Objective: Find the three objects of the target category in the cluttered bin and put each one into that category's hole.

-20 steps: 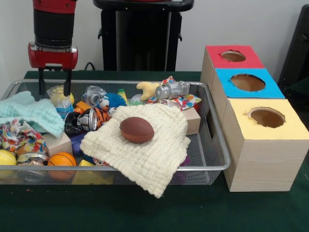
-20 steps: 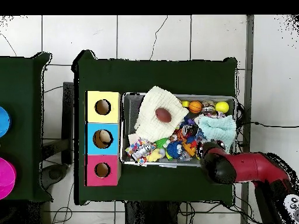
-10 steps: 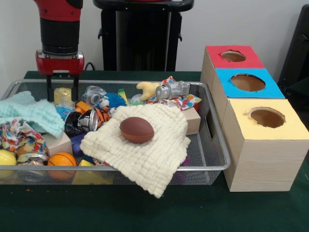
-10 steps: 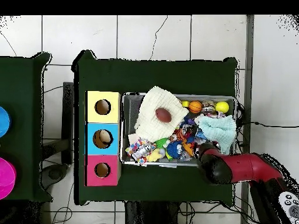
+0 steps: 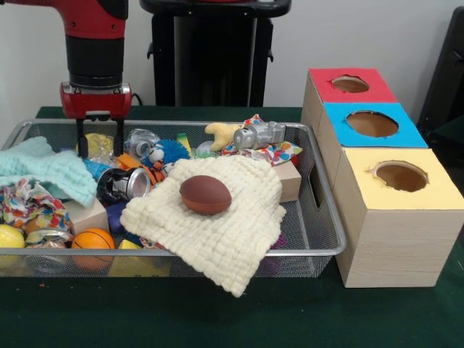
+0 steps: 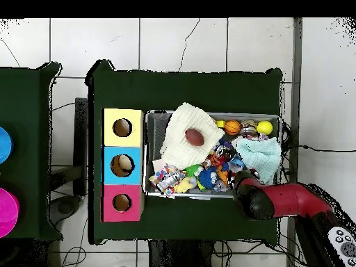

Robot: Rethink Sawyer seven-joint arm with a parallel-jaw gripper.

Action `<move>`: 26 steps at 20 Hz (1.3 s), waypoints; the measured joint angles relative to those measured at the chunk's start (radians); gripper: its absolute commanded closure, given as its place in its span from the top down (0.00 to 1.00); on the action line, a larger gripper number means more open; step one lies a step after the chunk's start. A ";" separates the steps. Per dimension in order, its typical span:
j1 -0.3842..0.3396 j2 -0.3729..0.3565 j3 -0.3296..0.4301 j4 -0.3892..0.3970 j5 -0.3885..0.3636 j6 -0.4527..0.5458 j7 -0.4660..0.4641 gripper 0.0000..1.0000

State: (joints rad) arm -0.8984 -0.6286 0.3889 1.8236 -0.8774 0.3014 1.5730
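Observation:
My gripper hangs open over the far left corner of the wire bin, its fingers on either side of a yellowish crumpled item. Overhead, the gripper sits at the bin's lower right. A brown football rests on a cream cloth in the bin's middle. An orange ball and a yellow ball lie at the front left. To the right stand three boxes with holes: red, blue and yellow.
A light blue cloth, a silver can, a blue spiky ball, a clear crumpled plastic bottle, a patterned cloth and wooden blocks crowd the bin. The cream cloth hangs over the front rim.
The gripper has moved right and come down lower over the yellowish item in the bin's far left corner. The football and cloths have not moved.

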 measured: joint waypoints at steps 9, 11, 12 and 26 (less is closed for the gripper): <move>0.003 0.001 -0.001 -0.001 0.000 0.000 0.000 1.00; 0.004 0.003 -0.002 -0.002 0.000 0.000 0.000 1.00; 0.004 0.003 -0.003 -0.003 0.000 0.000 0.000 1.00; 0.013 0.016 -0.005 -0.005 0.000 0.000 0.000 0.00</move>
State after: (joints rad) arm -0.8854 -0.6125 0.3838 1.8186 -0.8769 0.3010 1.5730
